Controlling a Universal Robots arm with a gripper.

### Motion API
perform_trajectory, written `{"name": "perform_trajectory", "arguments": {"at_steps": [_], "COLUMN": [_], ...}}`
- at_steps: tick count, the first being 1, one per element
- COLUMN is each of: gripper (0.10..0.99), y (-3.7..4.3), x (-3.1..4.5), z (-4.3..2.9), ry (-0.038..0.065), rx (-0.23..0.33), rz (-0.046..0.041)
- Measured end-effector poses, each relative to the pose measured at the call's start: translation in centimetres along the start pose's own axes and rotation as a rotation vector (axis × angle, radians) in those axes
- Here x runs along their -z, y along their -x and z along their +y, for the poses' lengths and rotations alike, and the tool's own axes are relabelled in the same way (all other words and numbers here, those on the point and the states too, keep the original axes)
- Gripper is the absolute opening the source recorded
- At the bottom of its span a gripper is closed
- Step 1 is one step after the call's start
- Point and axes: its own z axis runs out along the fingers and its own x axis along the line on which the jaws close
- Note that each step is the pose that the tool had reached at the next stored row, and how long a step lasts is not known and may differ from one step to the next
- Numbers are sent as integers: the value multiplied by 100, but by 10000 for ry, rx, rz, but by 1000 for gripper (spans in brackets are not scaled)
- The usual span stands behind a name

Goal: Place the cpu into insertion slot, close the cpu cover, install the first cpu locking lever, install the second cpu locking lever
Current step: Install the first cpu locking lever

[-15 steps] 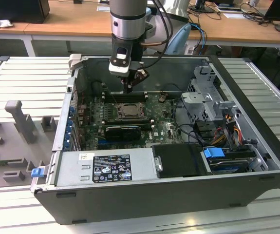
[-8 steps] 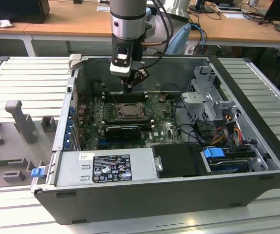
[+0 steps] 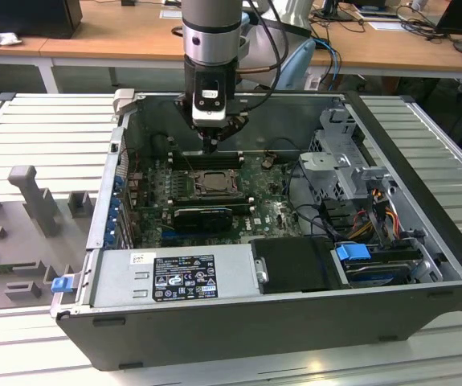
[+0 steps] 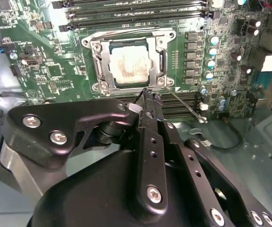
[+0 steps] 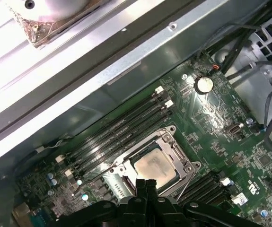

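Inside the computer case (image 3: 423, 241), the cpu (image 4: 127, 62) lies in the insertion slot (image 4: 96, 71) under the closed cpu cover (image 4: 105, 60); the gripper (image 4: 148, 94) hovers just beside, jaws pressed together, empty.

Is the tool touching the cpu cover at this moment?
Cannot tell. In the second wrist view the tool tips overlap the cpu cover's near edge, hiding any contact or gap.

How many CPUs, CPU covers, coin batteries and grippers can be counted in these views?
cpu: 1
cpu cover: 1
coin battery: 1
gripper: 1
Total: 4
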Motion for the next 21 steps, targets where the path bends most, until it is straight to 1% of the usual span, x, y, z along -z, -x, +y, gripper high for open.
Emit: {"name": "perform_trajectory", "arguments": {"at_steps": [4,21], "gripper": [106,106], "y": [0,0], "x": [0,0], "z": [0,0], "ry": [-8,-32], "rx": [374,1531], "rz": [24,98]}}
